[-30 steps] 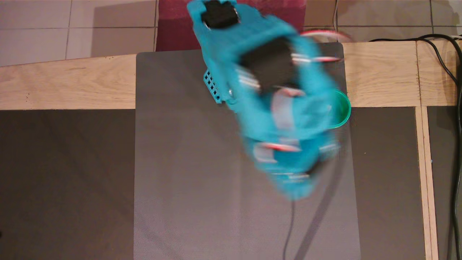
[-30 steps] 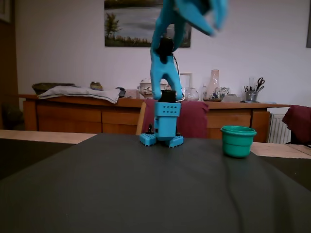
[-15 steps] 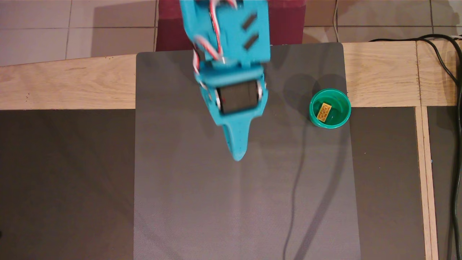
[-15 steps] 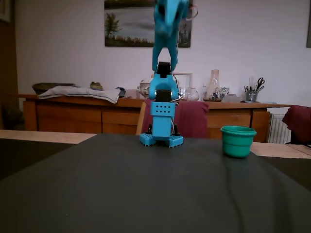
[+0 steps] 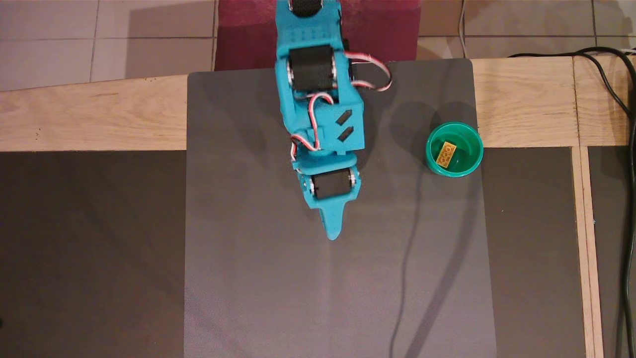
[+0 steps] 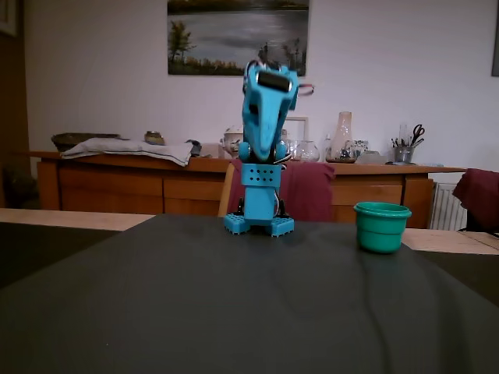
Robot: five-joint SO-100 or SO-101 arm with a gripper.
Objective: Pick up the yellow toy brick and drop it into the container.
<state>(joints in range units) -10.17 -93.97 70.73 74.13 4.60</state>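
Note:
The yellow toy brick (image 5: 446, 153) lies inside the container (image 5: 473, 163), a teal-green cup at the right edge of the grey mat in the overhead view. The fixed view shows the container (image 6: 381, 227) from the side, with the brick hidden inside it. My gripper (image 5: 333, 233) hangs over the middle of the mat, well to the left of the cup, its fingers closed to a single point with nothing between them. In the fixed view the gripper (image 6: 261, 156) points down toward the camera above the arm's base.
A grey mat (image 5: 248, 278) covers the wooden table (image 5: 89, 114). The arm's blue base (image 6: 260, 224) stands at the mat's far edge. Black cables (image 5: 623, 149) run along the right side. A red chair back (image 6: 312, 191) stands behind the table.
The arm swung from over the cup back to the mat's centre and folded lower. The brick, hidden under the arm a second ago, now lies in the cup.

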